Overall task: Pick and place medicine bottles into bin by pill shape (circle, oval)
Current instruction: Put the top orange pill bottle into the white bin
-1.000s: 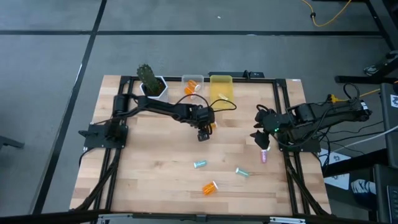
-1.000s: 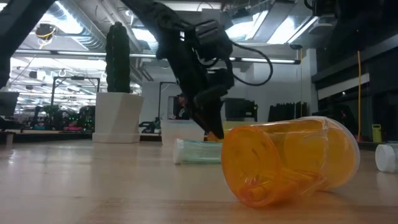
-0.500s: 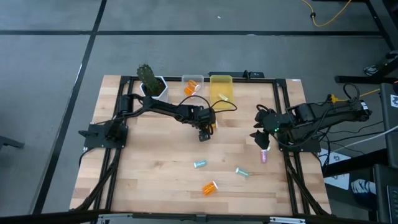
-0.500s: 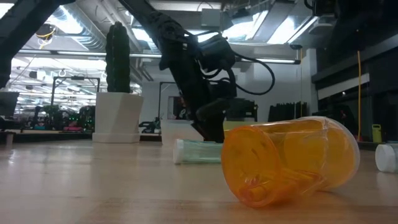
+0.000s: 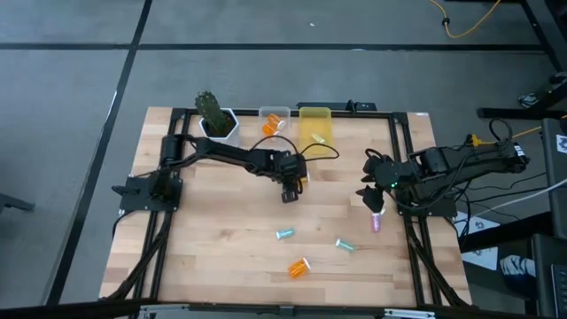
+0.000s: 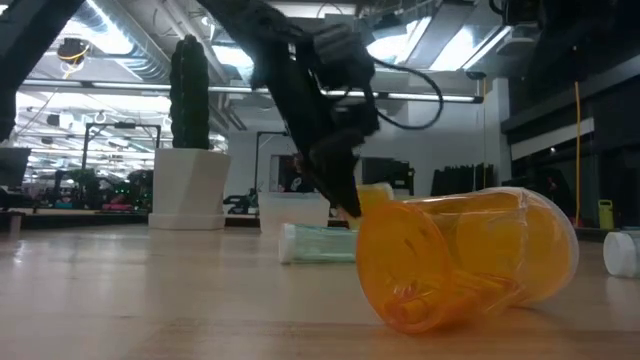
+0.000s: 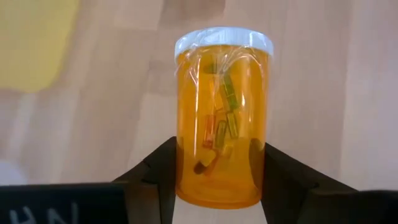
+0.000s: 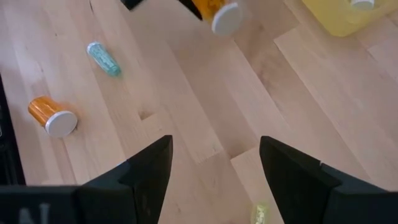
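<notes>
My left gripper [image 5: 292,186] is over the middle of the table, shut on an orange bottle with a white cap [image 7: 221,118]; it also shows in the low view [image 6: 350,203]. My right gripper [image 5: 372,197] is open and empty near the right edge. On the table lie an orange bottle [image 5: 299,267], two teal bottles [image 5: 284,234] [image 5: 345,244] and a purple bottle [image 5: 376,223], all on their sides. A clear bin [image 5: 275,120] and a yellow bin [image 5: 315,124] stand at the far edge. My left gripper pinches the orange bottle's body near its base end [image 7: 186,180] between its two fingers [image 7: 158,171], which lie across it. The white cap [image 7: 224,40] points away from the gripper. The fingers slant down from above. The bottle seems lifted clear of the table.
A white pot with a cactus [image 5: 215,120] stands at the far left, next to the clear bin. In the low view the lying orange bottle [image 6: 460,255] fills the foreground. Bare wood lies between the two arms.
My left gripper has dipped and then risen a little with the orange bottle, staying over the middle of the table. The bottle now shows beside its fingertips in the low view.
</notes>
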